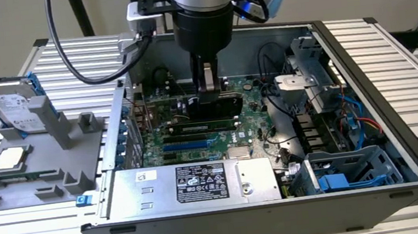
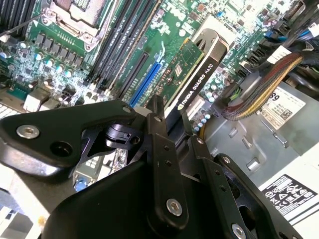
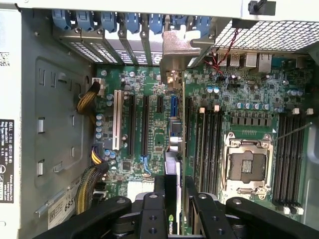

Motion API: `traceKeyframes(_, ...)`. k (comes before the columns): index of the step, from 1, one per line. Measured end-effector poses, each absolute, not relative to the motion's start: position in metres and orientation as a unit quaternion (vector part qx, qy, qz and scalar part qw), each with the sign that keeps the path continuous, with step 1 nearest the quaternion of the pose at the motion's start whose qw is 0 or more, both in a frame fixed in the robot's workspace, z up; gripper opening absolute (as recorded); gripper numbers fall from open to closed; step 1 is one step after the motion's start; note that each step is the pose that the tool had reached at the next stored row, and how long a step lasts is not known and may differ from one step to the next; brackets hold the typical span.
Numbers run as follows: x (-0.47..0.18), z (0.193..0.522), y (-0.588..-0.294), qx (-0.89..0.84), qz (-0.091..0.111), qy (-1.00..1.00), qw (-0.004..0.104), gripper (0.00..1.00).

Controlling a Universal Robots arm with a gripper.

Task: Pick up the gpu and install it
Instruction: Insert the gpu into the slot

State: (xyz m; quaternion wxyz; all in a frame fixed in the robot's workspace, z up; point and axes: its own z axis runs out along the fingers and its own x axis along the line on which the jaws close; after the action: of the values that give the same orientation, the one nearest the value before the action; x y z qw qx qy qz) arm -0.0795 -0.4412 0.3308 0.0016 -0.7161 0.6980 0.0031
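Observation:
The gpu stands on edge inside the open computer case, low over the motherboard, black shroud facing the power supply side. My gripper reaches straight down from above and is shut on the card's top edge. In the second wrist view the gpu shows its green board and black rim between my fingers, beside a blue slot. In the first wrist view the gpu is edge-on, in line with a blue slot, its silver bracket at the rear openings. Whether it is seated cannot be told.
A power supply lies along the case's near side, a drive cage at the exterior view's right. The bare CPU socket and memory slots flank the card. Outside, a grey holder carries a hard drive and CPU chip.

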Motion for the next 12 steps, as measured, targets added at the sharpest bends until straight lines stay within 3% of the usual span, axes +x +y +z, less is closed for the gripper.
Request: traceKeyframes(12,-0.0795,0.3275,-0.4412,-0.716,0.003,0.698,0.002,0.0)
